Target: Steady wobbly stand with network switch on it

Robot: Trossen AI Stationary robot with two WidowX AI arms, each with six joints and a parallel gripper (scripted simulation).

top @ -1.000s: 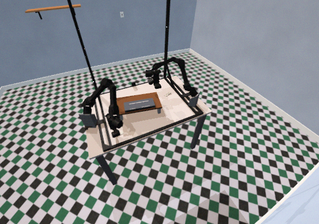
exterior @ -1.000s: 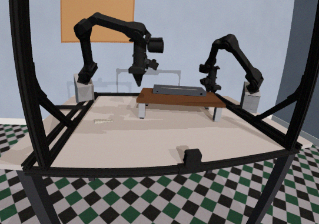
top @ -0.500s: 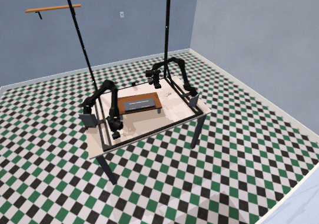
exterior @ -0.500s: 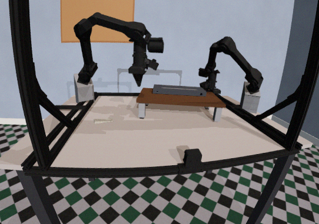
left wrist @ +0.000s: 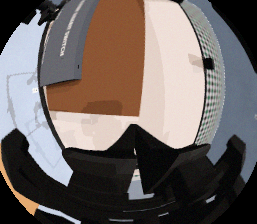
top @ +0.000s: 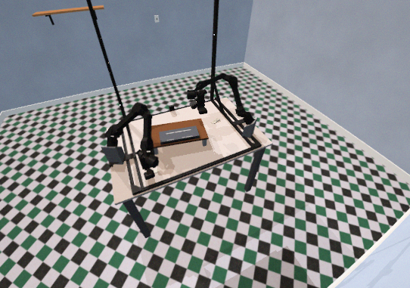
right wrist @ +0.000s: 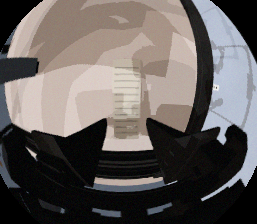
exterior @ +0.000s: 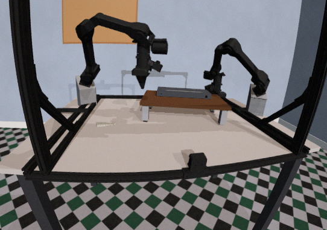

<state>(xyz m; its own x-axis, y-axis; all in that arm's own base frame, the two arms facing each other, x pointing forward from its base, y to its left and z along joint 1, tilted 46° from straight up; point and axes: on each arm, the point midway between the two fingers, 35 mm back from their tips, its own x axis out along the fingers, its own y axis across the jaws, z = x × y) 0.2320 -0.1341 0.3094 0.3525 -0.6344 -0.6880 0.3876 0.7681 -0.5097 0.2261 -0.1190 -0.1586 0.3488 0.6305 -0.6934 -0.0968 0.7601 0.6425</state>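
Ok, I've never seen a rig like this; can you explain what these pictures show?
Two black robot arms share one table. The top and exterior pictures view the whole scene; each wrist picture comes from a camera on that arm, looking past its fingers.

A brown stand carries a grey network switch. One pale wedge lies beside the stand; another ridged wedge lies below the right gripper.

Nothing is held: the right gripper is partly open, and the left gripper is shut, empty.
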